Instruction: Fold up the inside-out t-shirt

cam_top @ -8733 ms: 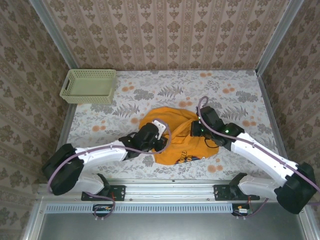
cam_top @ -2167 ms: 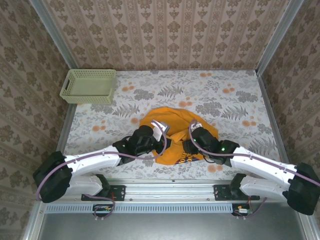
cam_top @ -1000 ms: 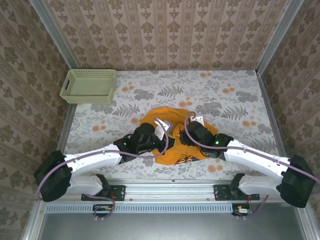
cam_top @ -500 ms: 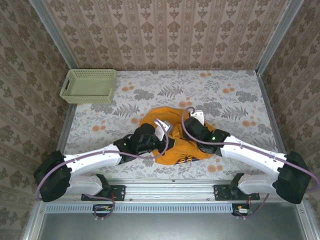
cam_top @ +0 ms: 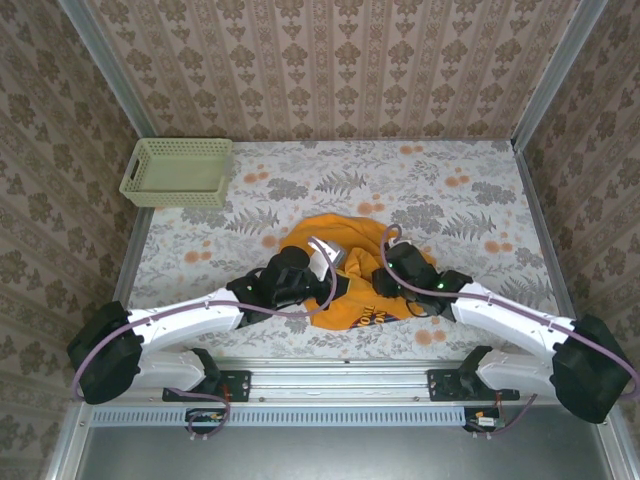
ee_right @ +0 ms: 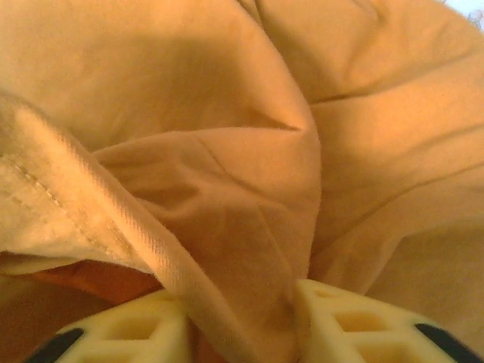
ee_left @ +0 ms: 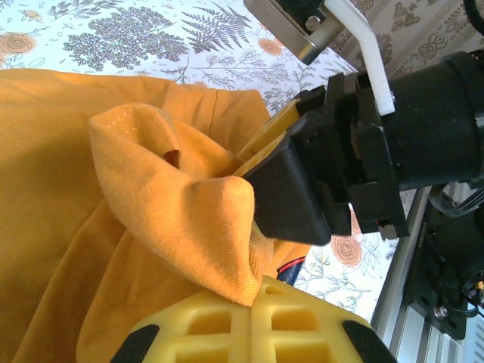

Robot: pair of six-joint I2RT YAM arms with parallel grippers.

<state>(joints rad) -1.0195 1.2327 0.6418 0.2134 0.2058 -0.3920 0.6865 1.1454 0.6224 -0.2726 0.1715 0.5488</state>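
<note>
Now L gripper [ee_left: 253, 253] clamps a fold of inside-out t-shirt [cam_top: 355, 235]; R gripper's fingers stand apart around the cloth.

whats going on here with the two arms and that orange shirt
Two robot arms are working on a crumpled orange t-shirt on the floral table. The left gripper is shut on a bunched fold of it. A hemmed edge lies between the fingers of the right gripper; whether it's clamped isn't clear.

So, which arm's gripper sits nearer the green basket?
The left gripper, on the t-shirt's left side; the right gripper lies farther from the basket.
</note>
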